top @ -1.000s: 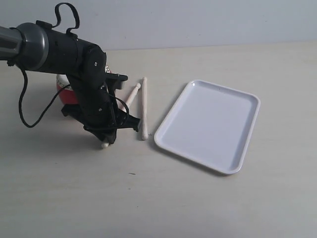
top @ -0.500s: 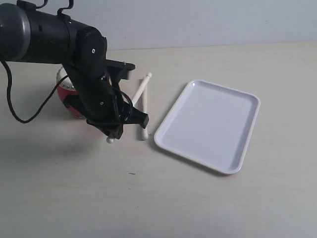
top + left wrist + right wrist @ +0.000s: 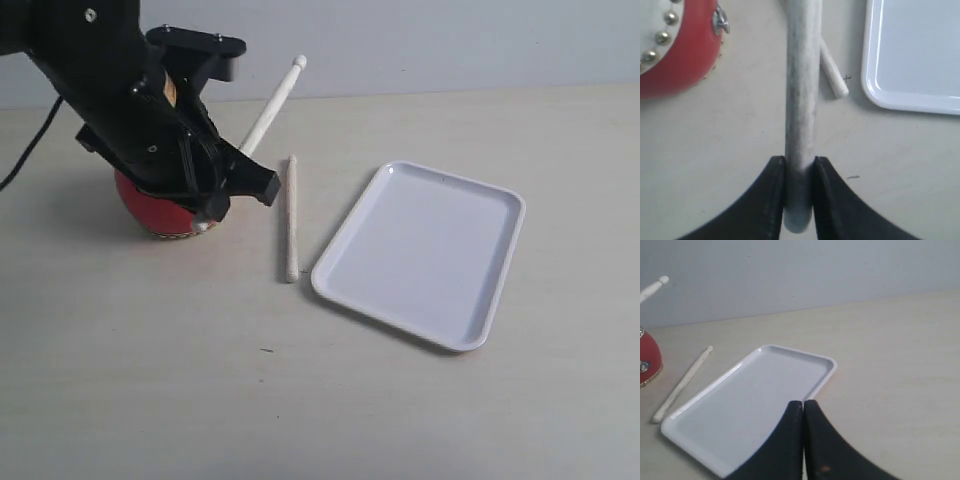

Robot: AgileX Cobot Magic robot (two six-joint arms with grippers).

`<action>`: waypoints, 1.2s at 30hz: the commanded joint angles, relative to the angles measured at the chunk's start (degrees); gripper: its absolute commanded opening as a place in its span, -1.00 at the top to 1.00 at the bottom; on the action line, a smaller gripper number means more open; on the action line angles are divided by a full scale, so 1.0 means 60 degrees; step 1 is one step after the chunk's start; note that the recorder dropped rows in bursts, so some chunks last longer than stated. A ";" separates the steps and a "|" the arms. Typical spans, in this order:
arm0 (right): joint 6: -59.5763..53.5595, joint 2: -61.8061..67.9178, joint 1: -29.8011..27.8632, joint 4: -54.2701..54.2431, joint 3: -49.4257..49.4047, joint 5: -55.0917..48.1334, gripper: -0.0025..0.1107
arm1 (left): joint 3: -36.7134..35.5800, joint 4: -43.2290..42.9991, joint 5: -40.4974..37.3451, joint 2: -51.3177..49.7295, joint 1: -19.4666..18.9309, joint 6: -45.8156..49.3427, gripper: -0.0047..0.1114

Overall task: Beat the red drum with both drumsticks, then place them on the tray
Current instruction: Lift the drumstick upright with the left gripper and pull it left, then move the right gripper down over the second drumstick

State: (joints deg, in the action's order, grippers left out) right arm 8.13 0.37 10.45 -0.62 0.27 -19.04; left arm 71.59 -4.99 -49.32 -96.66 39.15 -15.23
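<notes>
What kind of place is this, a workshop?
Likely a robot test bench: a plain pale table against a blank wall, a black robot arm, and just a few props: a red drum, two drumsticks and a white tray.

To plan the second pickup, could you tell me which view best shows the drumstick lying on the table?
The exterior view: the lying drumstick shows full length, unobstructed, beside the tray. The right wrist view shows it whole but smaller; the left wrist view shows only one end, behind the held drumstick.
</notes>
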 commanded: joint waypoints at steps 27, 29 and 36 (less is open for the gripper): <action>0.0873 -0.0062 0.0033 -0.2267 -0.0045 0.5482 0.96 | -0.3037 -0.0730 -0.0950 0.3881 -0.2801 0.0625 0.92; 0.2933 -0.0062 0.0033 -0.3355 -0.0045 0.5422 0.96 | -0.3037 0.0463 -0.1070 0.3983 -0.3545 0.1781 0.92; 0.4666 0.1010 0.0033 -0.3808 0.0751 0.5414 0.96 | -0.3171 0.1757 -0.1140 0.3983 -0.4331 0.3109 0.92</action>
State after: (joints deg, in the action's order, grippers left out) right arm 34.25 2.38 10.45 -24.13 1.19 12.97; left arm 53.36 3.51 -55.93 -73.08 14.10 1.46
